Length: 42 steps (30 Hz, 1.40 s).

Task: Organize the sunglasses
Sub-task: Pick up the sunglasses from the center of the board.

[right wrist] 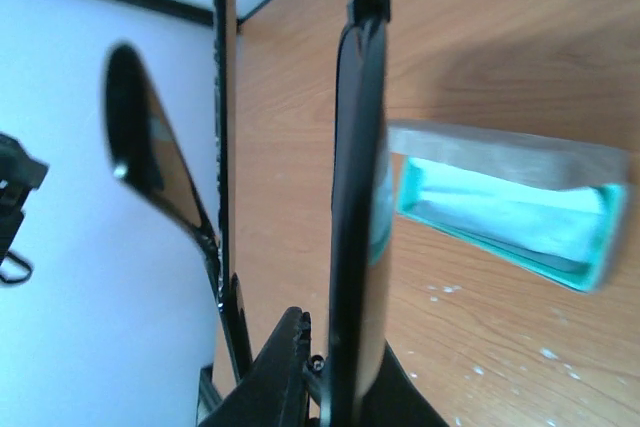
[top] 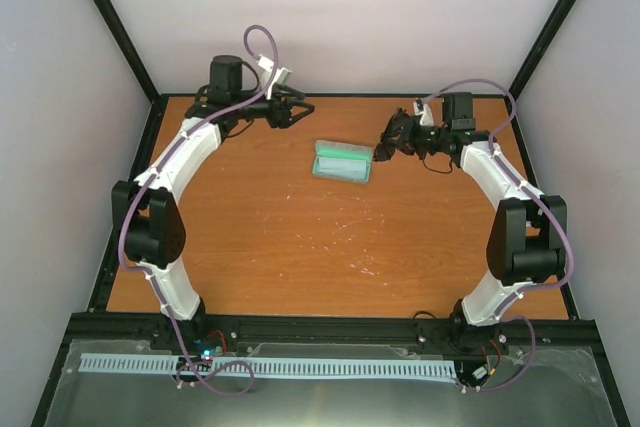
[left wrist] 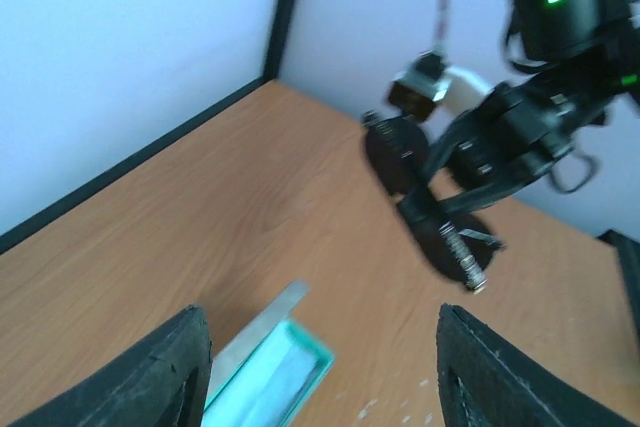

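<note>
**Sunglasses (top: 386,143) go into the case (top: 342,160)**

Right gripper (top: 408,133) clamps them aloft just beside the open case on the counter (top: 280,237). Turn the frame lengthwise to the case, then lower gently, temples clear of the rim. Left gripper (top: 300,108) hovers agape, free to steady it.

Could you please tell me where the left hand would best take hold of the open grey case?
Likely its left short end, pinched across the width from above: the grey rectangular case with mint-green inside lies flat and open, that end nearest the open left hand, while the right hand holds the black dark-lensed sunglasses by the other end.
</note>
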### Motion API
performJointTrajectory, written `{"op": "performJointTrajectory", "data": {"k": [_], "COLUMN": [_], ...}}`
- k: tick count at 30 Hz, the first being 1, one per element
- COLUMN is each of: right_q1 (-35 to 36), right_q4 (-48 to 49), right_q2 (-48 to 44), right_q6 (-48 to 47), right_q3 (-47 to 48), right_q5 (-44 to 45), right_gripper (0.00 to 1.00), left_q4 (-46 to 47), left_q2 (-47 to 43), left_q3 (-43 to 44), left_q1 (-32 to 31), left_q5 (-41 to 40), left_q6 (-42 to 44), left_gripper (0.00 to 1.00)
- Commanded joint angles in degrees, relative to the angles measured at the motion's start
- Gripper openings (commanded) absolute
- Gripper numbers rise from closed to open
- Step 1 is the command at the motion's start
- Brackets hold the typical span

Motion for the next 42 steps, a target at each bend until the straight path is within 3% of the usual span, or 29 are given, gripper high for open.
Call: {"op": "performJointTrajectory", "data": {"k": [1, 8, 14, 19, 22, 33, 42], "right_q1": [0.9, 3.7, 4.2, 4.2, 4.2, 4.1, 4.2], "right_q4": [6.7, 9.7, 16.4, 19.6, 19.5, 21.4, 24.1], "right_q2": [-0.3, 0.2, -3.8, -7.5, -9.2, -11.1, -10.3], "right_q6": [-5.0, -5.0, 0.6, 3.5, 4.6, 6.9, 8.2], "right_q3": [2.4, 2.6, -5.4, -12.3, -14.9, -21.2, -23.5], "right_q5": [-11.5, -14.8, -8.4, -3.3, 0.8, 6.4, 6.7], "right_gripper": [0.03, 0.04, 0.03, 0.03, 0.03, 0.03, 0.03], "left_q4": [0.1, 0.1, -0.2, -6.6, -11.0, -20.9, -20.8], "left_q2": [0.0, 0.9, 4.3, 15.0, 20.7, 35.7, 40.3], "left_q3": [5.0, 6.4, 4.4, 13.6, 19.0, 31.8, 33.4], "left_q1": [-2.7, -7.5, -5.5, -0.2, 0.2, 0.2, -0.3], "left_q5": [5.8, 6.0, -6.0, -8.5, -11.1, -10.6, -10.2], "left_q6": [-5.7, -5.9, 1.2, 3.7, 7.3, 8.8, 7.4], "left_gripper": [0.62, 0.59, 0.51, 0.36, 0.31, 0.33, 0.41]}}
